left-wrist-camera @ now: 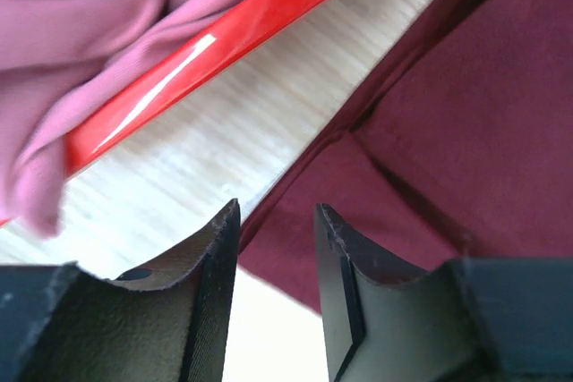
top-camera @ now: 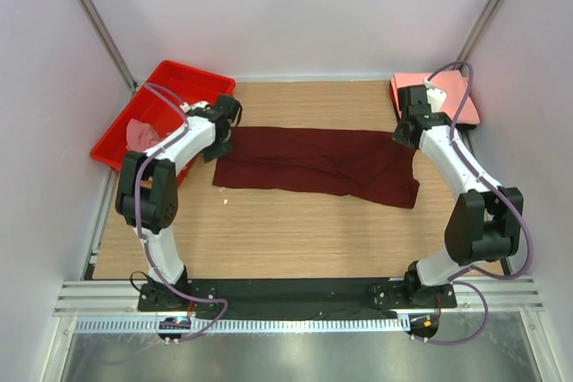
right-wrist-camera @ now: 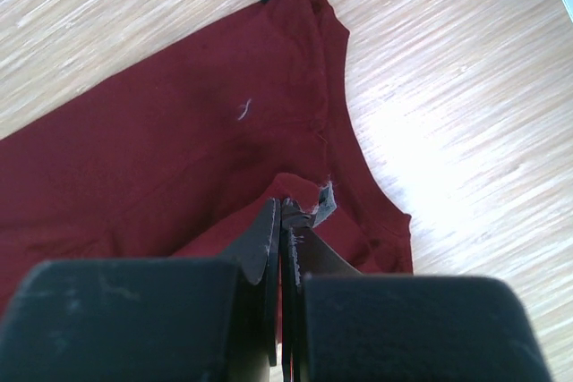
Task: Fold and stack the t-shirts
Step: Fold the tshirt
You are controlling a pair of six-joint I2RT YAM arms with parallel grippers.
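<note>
A dark maroon t-shirt (top-camera: 313, 163) lies folded into a long band across the middle of the table. At its left end my left gripper (top-camera: 222, 136) hovers just above the cloth's edge. In the left wrist view this gripper (left-wrist-camera: 276, 207) is open, with only bare wood and the maroon t-shirt (left-wrist-camera: 448, 114) showing between its fingers. My right gripper (top-camera: 405, 136) is at the shirt's right end. The right wrist view shows that gripper (right-wrist-camera: 285, 203) shut on a pinched-up ridge of the maroon t-shirt (right-wrist-camera: 179, 131). A pink t-shirt (top-camera: 141, 134) lies crumpled in the tray.
A red plastic tray (top-camera: 179, 78) stands at the back left, its rim (left-wrist-camera: 206, 51) close beside my left gripper. A salmon-pink folded t-shirt (top-camera: 461, 91) lies at the back right corner. White walls and metal posts enclose the table.
</note>
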